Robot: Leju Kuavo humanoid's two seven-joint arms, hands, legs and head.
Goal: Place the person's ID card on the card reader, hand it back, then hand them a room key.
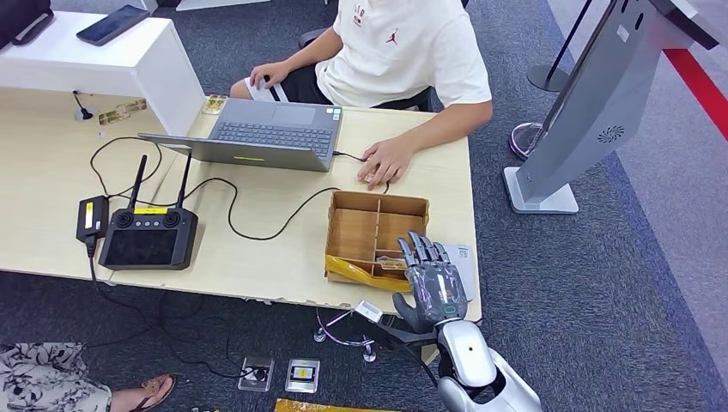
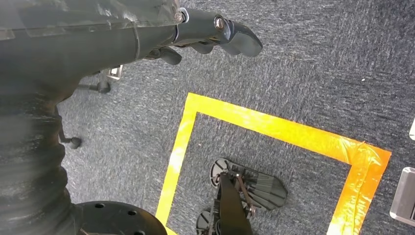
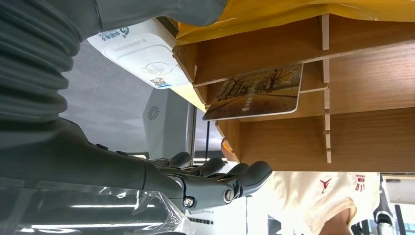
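My right hand [image 1: 433,285] is raised at the table's front right corner, fingers [image 3: 230,178] straight and apart, holding nothing. It stands just in front of a wooden divider box [image 1: 378,225] and partly hides the white card reader [image 1: 464,257], whose top face [image 3: 142,54] lies beside the box. A picture-printed card [image 3: 257,93] leans in one compartment of the box [image 3: 362,98]. The seated person's hand [image 1: 386,163] rests flat on the table behind the box; I cannot tell what is under it. My left hand [image 2: 215,34] hangs over the carpet, holding nothing.
An open laptop [image 1: 257,133] sits before the person, with a black remote controller [image 1: 148,236] and cables to its left. A grey kiosk [image 1: 592,103] stands on the floor to the right. Yellow tape [image 2: 274,127] marks the carpet below my left arm.
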